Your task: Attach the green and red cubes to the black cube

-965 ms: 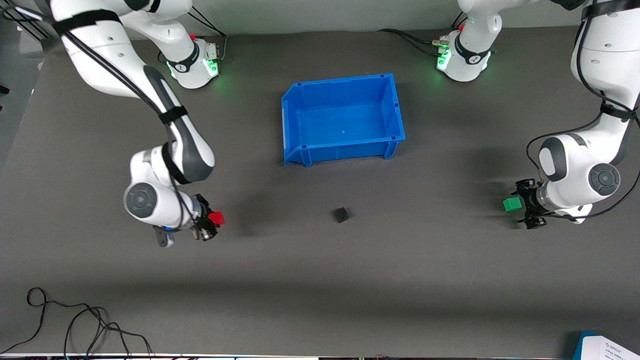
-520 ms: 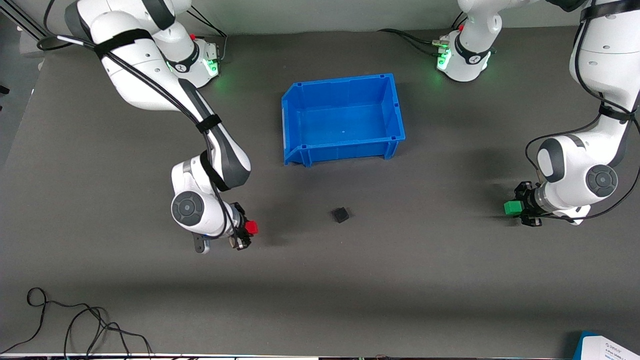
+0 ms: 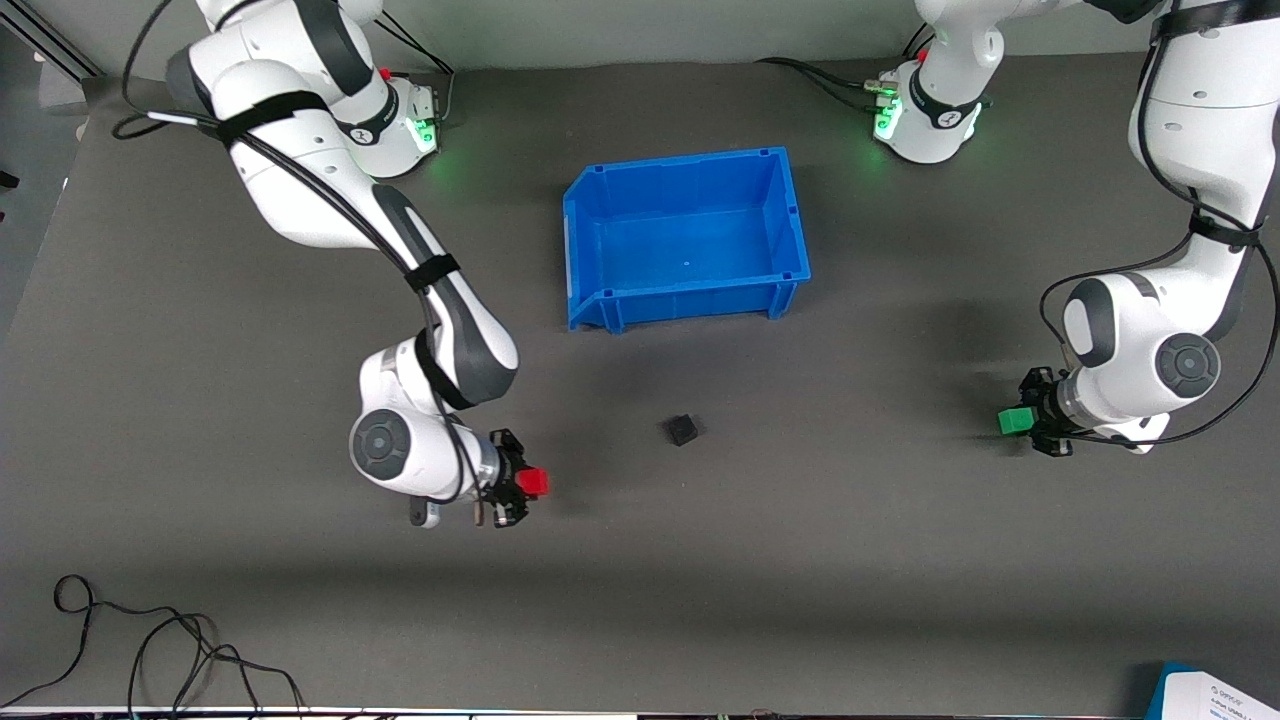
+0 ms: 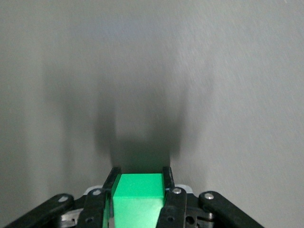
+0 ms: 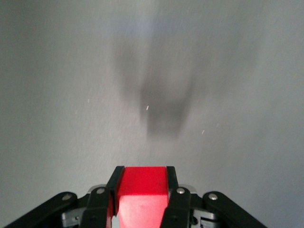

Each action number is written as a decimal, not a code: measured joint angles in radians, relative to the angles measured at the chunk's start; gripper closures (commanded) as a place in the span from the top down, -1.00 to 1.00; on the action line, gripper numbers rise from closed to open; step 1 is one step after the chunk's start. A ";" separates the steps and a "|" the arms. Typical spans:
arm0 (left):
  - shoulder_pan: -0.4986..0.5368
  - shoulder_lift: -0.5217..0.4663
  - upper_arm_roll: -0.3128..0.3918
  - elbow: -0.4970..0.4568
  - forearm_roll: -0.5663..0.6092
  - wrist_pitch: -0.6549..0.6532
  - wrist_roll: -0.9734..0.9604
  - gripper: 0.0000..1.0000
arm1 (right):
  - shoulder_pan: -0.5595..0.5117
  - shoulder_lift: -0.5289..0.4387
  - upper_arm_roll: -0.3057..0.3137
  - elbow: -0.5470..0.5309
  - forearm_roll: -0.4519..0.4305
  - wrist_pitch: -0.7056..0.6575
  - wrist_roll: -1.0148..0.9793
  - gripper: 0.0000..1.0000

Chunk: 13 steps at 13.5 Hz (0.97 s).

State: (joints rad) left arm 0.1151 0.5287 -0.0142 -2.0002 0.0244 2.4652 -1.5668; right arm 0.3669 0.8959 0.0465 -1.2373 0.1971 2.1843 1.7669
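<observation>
Each wrist view cuts off the lower part of the cube it shows. There are three cubes and one blue bin (image 3: 686, 237). The right gripper (image 3: 522, 484) hangs over the table (image 3: 850, 560) toward the right arm's end, its jaws clenched on the red cube (image 3: 532, 483). The left gripper (image 3: 1022, 422), over the table at the left arm's end, clamps the green cube (image 3: 1014, 421). The black cube (image 3: 682, 430) sits on the table, nearer the front camera than the bin.
</observation>
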 measured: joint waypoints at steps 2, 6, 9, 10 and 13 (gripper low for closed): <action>-0.043 -0.001 -0.004 0.047 0.000 -0.070 -0.026 -1.00 | 0.011 0.036 0.000 0.051 0.001 0.007 0.021 -0.62; -0.138 -0.002 -0.015 0.147 -0.001 -0.182 -0.123 -1.00 | 0.023 0.117 0.071 0.114 0.005 0.135 0.114 -0.66; -0.232 -0.002 -0.019 0.177 -0.018 -0.188 -0.223 -1.00 | 0.070 0.165 0.083 0.129 0.005 0.227 0.184 -0.68; -0.259 -0.002 -0.020 0.183 -0.038 -0.188 -0.241 -1.00 | 0.086 0.177 0.086 0.130 0.005 0.249 0.196 -0.69; -0.313 0.000 -0.021 0.207 -0.117 -0.207 -0.255 -1.00 | 0.132 0.194 0.085 0.131 -0.004 0.258 0.205 -0.68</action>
State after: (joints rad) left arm -0.1975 0.5289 -0.0352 -1.7932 -0.0926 2.2586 -1.8215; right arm 0.4993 1.0896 0.1312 -1.1066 0.1935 2.4423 1.9723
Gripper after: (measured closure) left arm 0.630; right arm 0.608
